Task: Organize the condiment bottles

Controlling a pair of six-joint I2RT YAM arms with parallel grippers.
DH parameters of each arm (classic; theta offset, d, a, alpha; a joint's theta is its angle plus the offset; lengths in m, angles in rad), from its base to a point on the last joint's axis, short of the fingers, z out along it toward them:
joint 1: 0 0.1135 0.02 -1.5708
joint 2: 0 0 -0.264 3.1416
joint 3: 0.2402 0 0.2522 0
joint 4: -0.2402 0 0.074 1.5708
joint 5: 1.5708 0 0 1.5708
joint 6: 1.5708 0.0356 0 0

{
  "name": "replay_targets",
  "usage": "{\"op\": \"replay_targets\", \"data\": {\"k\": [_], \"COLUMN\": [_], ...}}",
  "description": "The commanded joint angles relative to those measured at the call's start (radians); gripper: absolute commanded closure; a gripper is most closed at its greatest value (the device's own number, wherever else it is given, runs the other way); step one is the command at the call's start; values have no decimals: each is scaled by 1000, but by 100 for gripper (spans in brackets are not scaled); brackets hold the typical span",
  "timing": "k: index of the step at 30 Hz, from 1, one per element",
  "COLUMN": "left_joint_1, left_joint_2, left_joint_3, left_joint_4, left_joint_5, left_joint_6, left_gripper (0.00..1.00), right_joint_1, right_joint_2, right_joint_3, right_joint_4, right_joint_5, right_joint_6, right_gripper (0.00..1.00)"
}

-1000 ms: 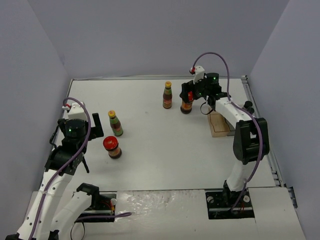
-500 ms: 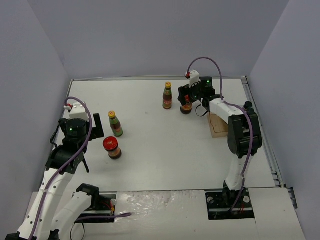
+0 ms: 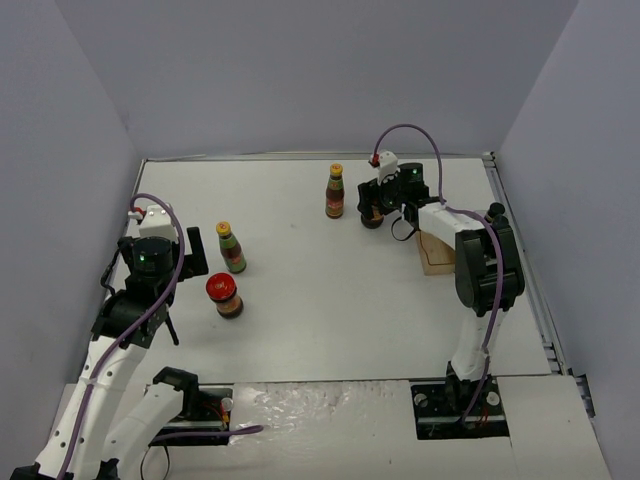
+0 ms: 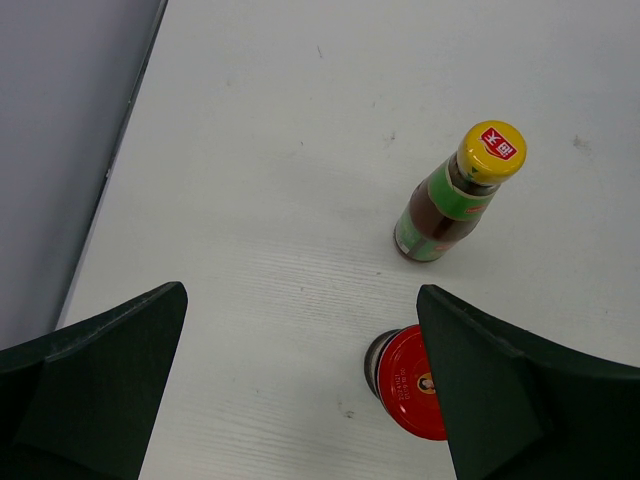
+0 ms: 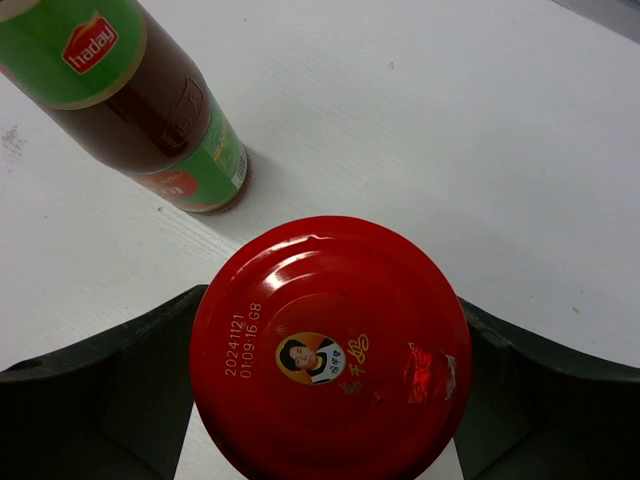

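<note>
Quick count, big to small: one white table (image 3: 300, 340) and one brownish tray (image 3: 441, 256) near its right edge. Two tall yellow-capped bottles: the back bottle (image 3: 335, 191) at the far middle, the left bottle (image 3: 232, 249) over on the left. Two red-lidded jars too: the left jar (image 3: 224, 296) sits just in front of the left bottle. The back jar (image 5: 330, 380) is right beside the back bottle, with the right gripper (image 5: 332, 300) straddling it, and honestly I can't tell if it's squeezing. The left gripper (image 4: 302, 295) is spread wide above the left pair, holding nothing.

Brownish tray (image 3: 432, 259) on white table (image 3: 330, 300)
</note>
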Motion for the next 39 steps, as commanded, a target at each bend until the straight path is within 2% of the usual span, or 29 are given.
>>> {"op": "replay_targets", "data": {"k": [1, 8, 12, 19, 25, 31, 39], "left_joint_1": [9, 9, 9, 9, 9, 9, 7], "left_joint_2": [11, 11, 10, 4, 0, -9, -28], "left_joint_3": [27, 27, 27, 26, 26, 27, 24], "left_joint_4": [48, 50, 49, 50, 50, 50, 47], "left_joint_5": [6, 9, 9, 12, 14, 14, 12], "left_joint_6": [6, 4, 4, 4, 3, 1, -2], "left_gripper": [3, 3, 3, 3, 3, 3, 3], "right_joint_1": [-1, -1, -1, -1, -2, -23, -201], "right_joint_2": [-71, -100, -123, -211, -376, -590, -668], "right_joint_3": [3, -20, -28, -70, -149, -221, -308], "right_joint_4": [57, 77, 78, 95, 114, 50, 26], "right_joint_5": [-23, -21, -11, -13, -6, 167, 340], "right_joint_6": [8, 16, 18, 29, 64, 104, 246], "right_gripper": [23, 34, 49, 100, 100, 100, 100]}}
